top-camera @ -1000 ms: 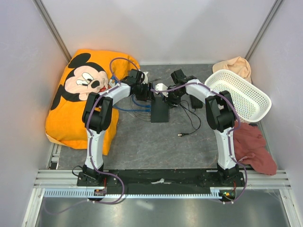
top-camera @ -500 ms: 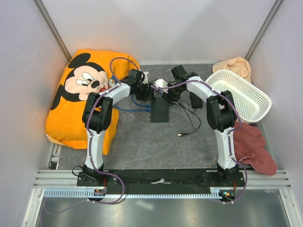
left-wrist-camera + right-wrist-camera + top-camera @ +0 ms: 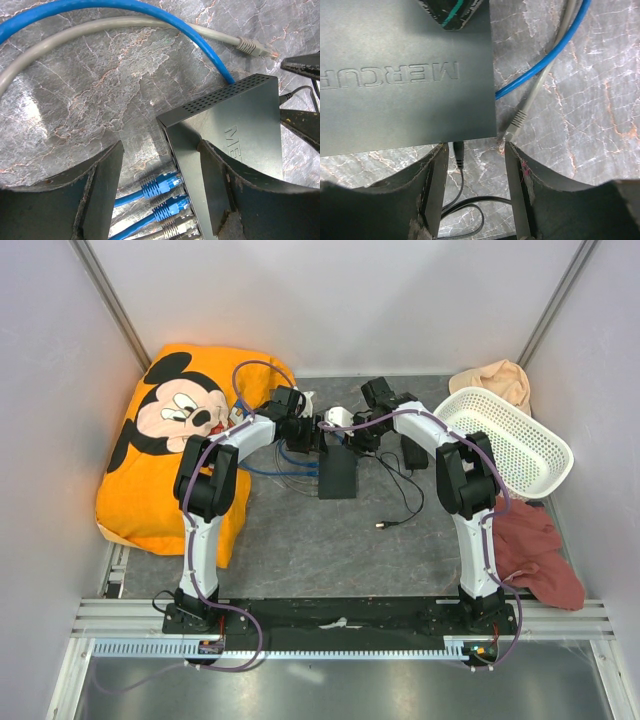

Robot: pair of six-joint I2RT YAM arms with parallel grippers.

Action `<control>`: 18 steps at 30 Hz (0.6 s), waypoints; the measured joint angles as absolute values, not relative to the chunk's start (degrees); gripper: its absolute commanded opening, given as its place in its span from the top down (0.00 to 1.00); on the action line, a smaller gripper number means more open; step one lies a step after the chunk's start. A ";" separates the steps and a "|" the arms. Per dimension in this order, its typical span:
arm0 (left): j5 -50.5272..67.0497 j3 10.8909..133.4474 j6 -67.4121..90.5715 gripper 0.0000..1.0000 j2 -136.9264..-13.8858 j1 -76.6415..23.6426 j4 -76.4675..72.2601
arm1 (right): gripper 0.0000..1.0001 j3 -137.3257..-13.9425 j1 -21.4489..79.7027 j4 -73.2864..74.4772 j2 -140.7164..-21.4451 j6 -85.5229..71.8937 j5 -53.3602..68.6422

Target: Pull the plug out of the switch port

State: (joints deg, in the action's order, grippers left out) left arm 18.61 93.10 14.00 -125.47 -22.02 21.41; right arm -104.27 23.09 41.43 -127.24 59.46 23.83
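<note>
The black switch (image 3: 337,475) lies on the grey mat. Its port row faces left in the left wrist view, where two blue plugs (image 3: 159,186) and a grey plug (image 3: 176,229) sit in the ports. My left gripper (image 3: 160,197) is open, one finger (image 3: 100,200) beside the plugs and the other over the switch top (image 3: 235,125). A loose grey plug (image 3: 252,46) lies free past the box's far end. My right gripper (image 3: 472,190) is open at the switch's (image 3: 405,75) far end, around the black power plug (image 3: 458,152). The loose grey plug (image 3: 517,122) lies beside it.
A blue cable (image 3: 150,20) and a grey cable loop behind the switch. The power brick (image 3: 413,452) and its thin cord (image 3: 400,505) lie to the right. An orange cushion (image 3: 170,440) is at left. A white basket (image 3: 505,440) and cloths (image 3: 535,545) are at right.
My right arm has drawn back a little toward the far side, uncovering the power brick. The left arm and the switch have stayed where they were.
</note>
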 measured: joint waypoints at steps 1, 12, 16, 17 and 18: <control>18.61 93.10 13.98 0.30 -125.47 -22.02 21.43 | 0.44 -104.25 23.09 41.21 -127.24 59.48 23.68; 18.59 93.10 13.76 0.30 -125.47 -22.04 21.41 | 0.47 -100.49 23.16 38.15 -127.24 60.05 22.76; 18.59 93.12 13.58 0.30 -125.47 -22.06 21.41 | 0.48 -100.49 23.14 37.36 -127.24 59.59 22.79; 18.59 93.12 13.56 0.29 -125.47 -22.09 21.41 | 0.48 -100.51 23.14 37.23 -127.24 59.46 22.76; 18.57 93.14 13.56 0.29 -125.47 -22.11 21.41 | 0.48 -100.51 23.14 37.21 -127.24 59.35 22.79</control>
